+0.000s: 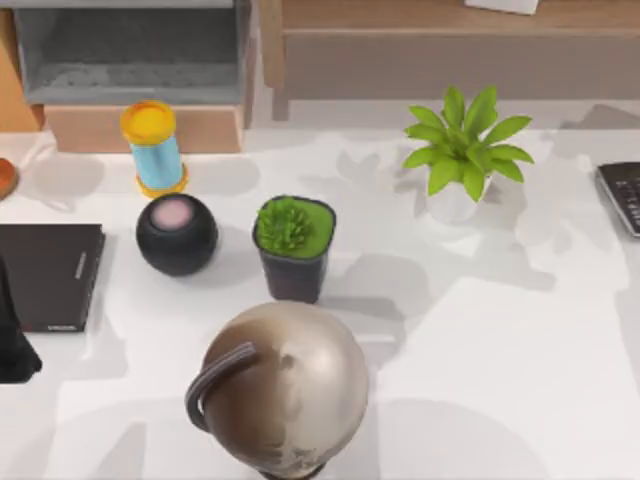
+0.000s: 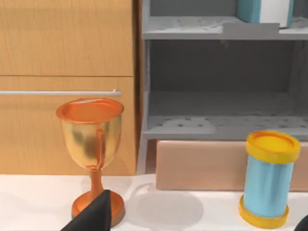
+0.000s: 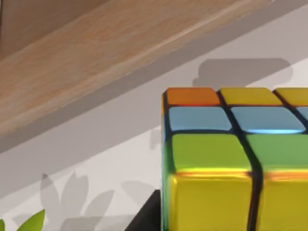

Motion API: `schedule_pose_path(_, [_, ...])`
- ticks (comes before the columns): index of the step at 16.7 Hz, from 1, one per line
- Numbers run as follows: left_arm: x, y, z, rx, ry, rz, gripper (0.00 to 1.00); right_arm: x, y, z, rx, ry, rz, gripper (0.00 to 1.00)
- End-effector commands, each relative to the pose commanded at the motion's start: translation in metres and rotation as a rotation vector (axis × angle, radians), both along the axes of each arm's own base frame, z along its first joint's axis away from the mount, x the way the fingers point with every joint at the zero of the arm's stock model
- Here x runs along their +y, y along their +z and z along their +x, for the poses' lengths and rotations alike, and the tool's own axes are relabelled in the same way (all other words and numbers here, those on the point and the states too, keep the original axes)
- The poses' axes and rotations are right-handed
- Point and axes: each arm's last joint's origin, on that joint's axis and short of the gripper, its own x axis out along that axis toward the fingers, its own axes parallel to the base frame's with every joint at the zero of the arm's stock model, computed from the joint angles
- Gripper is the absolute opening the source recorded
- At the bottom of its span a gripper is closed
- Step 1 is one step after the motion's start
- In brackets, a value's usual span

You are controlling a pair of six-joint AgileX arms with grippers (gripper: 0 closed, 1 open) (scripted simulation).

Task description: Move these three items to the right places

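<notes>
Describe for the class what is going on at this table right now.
The right tool is close up against the puzzle cube, near a wooden ledge; whether it grips the cube is unclear. The left tool is at the table's left by the thin black book, facing a gold goblet and a grey shelf unit whose upper shelf holds the teal book.

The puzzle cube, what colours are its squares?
The puzzle cube shows orange, yellow, blue and green squares, best seen in the right wrist view.
</notes>
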Motion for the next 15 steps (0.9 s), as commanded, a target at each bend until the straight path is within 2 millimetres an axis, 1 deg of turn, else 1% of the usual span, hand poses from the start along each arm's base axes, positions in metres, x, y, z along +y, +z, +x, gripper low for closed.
schedule_pose_path(2, [0.000,0.000,0.000,0.000,0.000,0.000,1.00,-0.025,0.036,-0.001,-0.226,0.011,-0.073,0.00])
schedule_pose_path(4, [0.000,0.000,0.000,0.000,0.000,0.000,1.00,-0.045,0.067,-0.006,-0.421,0.035,-0.172,0.00])
schedule_pose_path(5, [0.000,0.000,0.000,0.000,0.000,0.000,1.00,-0.052,0.080,-0.008,-0.503,0.053,-0.225,0.00])
schedule_pose_path(7, [0.000,0.000,0.000,0.000,0.000,0.000,1.00,-0.062,0.099,-0.009,-0.633,0.096,-0.330,0.00])
schedule_pose_path(10, [0.000,0.000,0.000,0.000,0.000,0.000,1.00,-0.067,0.113,-0.006,-0.743,0.159,-0.440,0.00])
schedule_pose_path(15, [0.000,0.000,0.000,0.000,0.000,0.000,1.00,-0.067,0.114,-0.004,-0.763,0.177,-0.463,0.00])
